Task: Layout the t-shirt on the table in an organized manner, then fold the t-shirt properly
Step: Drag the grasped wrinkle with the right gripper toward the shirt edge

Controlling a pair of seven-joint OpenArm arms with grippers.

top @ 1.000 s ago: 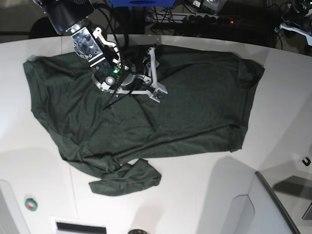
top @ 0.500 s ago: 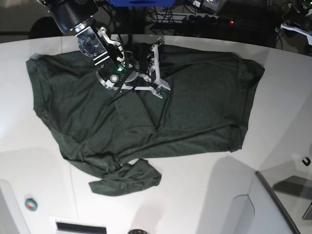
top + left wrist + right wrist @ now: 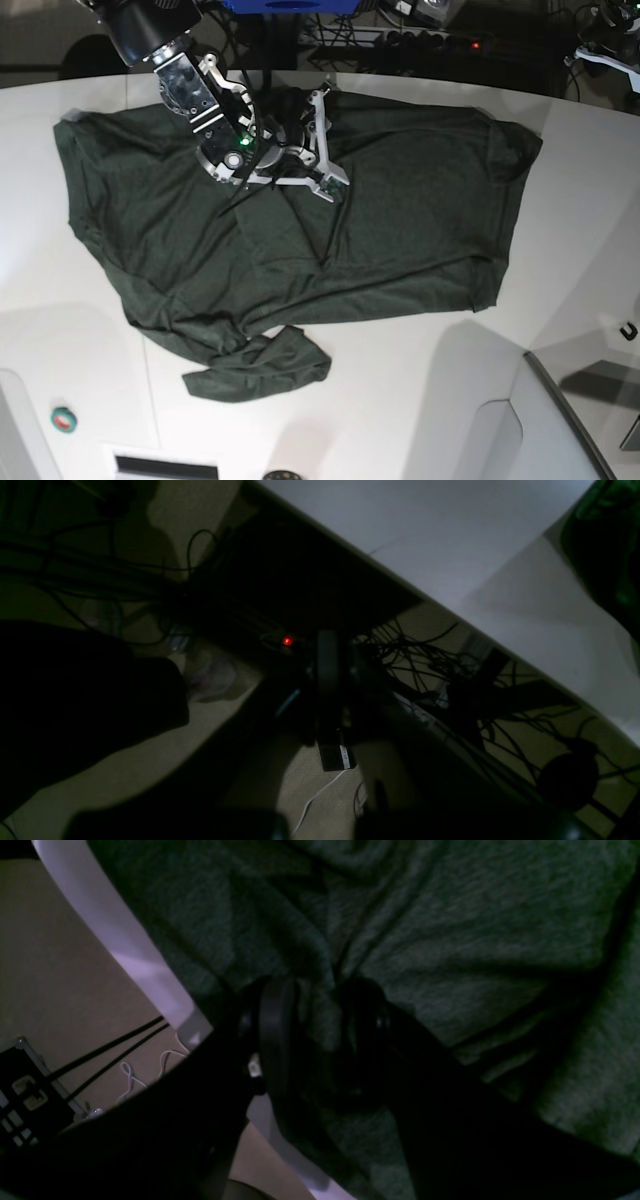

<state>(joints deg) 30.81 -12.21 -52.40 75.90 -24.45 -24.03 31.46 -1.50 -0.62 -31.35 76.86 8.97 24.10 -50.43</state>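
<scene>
Right gripper (image 3: 320, 1032): jaws set on either side of a ridge of cloth, partly open on the t-shirt (image 3: 400, 220) near its far edge.
Left gripper (image 3: 330, 700): off the table, over floor and cables (image 3: 425, 655); its jaws are pressed together with nothing between them.
T-shirt position: spread across the table (image 3: 400, 400), reaching out to both sides of the right gripper and toward the near edge; one sleeve (image 3: 255, 372) lies bunched and twisted at the near side, well away from the gripper.
T-shirt edges: far hem runs just beside the table's curved far rim (image 3: 125, 950), right by the right gripper; the side in the base view's right ends in a sleeve with bare table beyond.
Open room: broad bare tabletop nearer than the cloth, on both sides of the bunched sleeve.
Raised panel (image 3: 565, 420): at the near corner, well apart from the gripper and the cloth.
</scene>
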